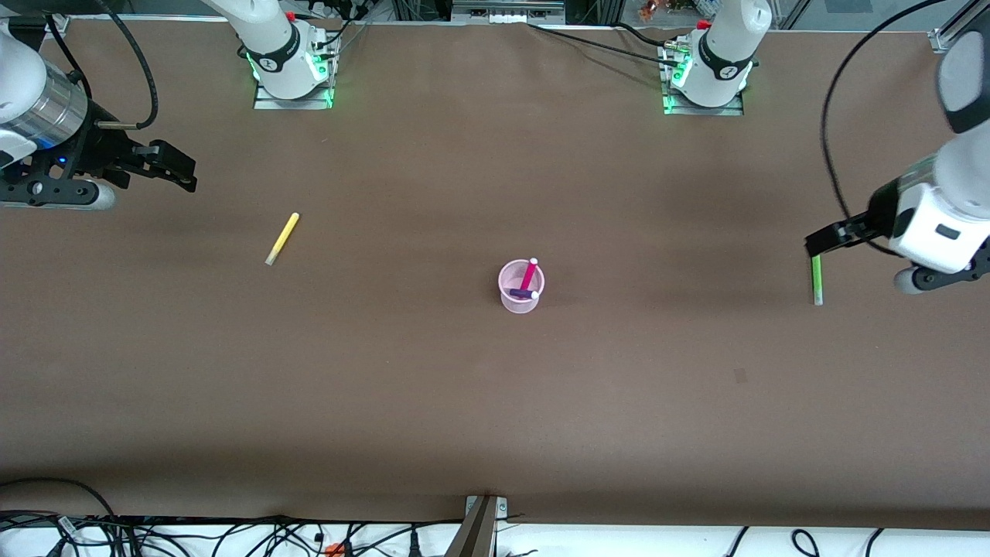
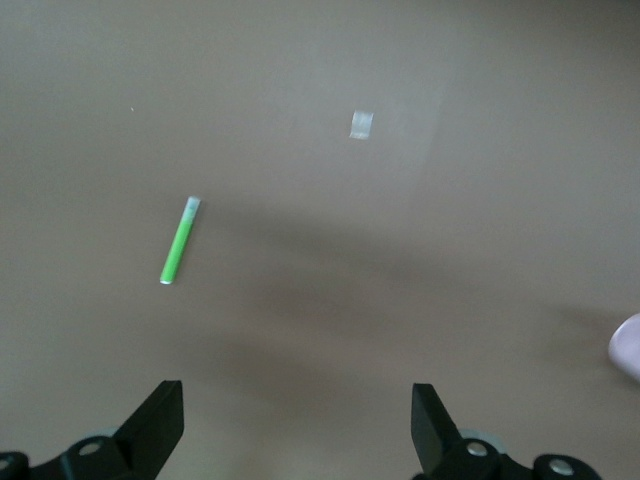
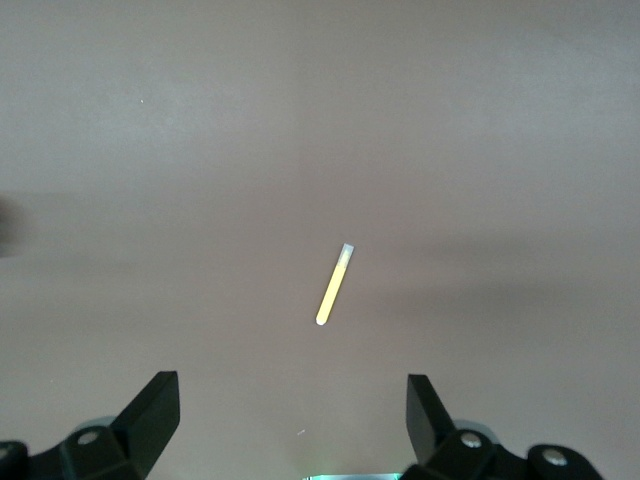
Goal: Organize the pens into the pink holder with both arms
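The pink holder point(image 1: 521, 287) stands mid-table with the magenta-pink pen point(image 1: 529, 274) and the purple pen point(image 1: 522, 294) in it. The yellow pen point(image 1: 281, 238) lies flat toward the right arm's end; it also shows in the right wrist view point(image 3: 335, 285). The green pen point(image 1: 817, 279) lies flat toward the left arm's end and shows in the left wrist view point(image 2: 179, 241). My right gripper point(image 1: 179, 169) point(image 3: 292, 410) is open and empty, up in the air near the yellow pen. My left gripper point(image 1: 821, 238) is open and empty, up in the air near the green pen.
A small pale mark point(image 1: 740, 376) lies on the brown table nearer the front camera than the green pen; it also shows in the left wrist view point(image 2: 361, 124). The arm bases point(image 1: 291, 62) stand at the table's edge by the robots. Cables run along the front edge.
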Available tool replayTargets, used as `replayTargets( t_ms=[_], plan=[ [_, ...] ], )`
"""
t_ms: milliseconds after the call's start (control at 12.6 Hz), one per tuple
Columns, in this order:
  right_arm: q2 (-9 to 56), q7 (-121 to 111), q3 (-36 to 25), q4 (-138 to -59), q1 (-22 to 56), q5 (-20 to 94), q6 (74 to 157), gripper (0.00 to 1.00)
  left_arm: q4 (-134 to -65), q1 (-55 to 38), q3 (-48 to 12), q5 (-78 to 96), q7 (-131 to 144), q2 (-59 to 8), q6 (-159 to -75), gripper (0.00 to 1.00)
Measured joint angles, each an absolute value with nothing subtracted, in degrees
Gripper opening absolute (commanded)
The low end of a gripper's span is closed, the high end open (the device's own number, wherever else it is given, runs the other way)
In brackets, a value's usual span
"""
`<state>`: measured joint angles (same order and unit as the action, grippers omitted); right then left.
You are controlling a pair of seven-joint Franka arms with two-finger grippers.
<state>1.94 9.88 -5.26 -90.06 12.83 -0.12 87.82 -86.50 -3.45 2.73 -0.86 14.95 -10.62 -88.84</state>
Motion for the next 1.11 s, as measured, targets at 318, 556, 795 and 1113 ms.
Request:
replayTargets(
  t_ms=[318, 556, 795, 1113],
  plan=[
    [1.9, 9.9, -5.3, -90.1, 12.8, -0.1, 87.8, 1.00, -94.4, -0.8, 2.6, -0.8, 2.2, -7.5, -92.6, 1.00],
    [1.9, 9.9, -5.3, -90.1, 12.8, -0.1, 87.8, 1.00, -98.5, -0.8, 1.8, -0.8, 0.2, -5.8, -95.7, 1.00],
    [1.9, 9.9, -5.3, -90.0, 12.8, -0.1, 87.8, 1.00, -99.0, -0.9, -0.6, -0.8, 0.0, -5.8, -96.5, 1.00],
    [1.9, 9.9, -5.3, -90.0, 12.8, -0.1, 87.8, 1.00, -98.9, -0.8, -0.9, -0.8, 0.0, -5.8, -96.8, 1.00]
  ],
)
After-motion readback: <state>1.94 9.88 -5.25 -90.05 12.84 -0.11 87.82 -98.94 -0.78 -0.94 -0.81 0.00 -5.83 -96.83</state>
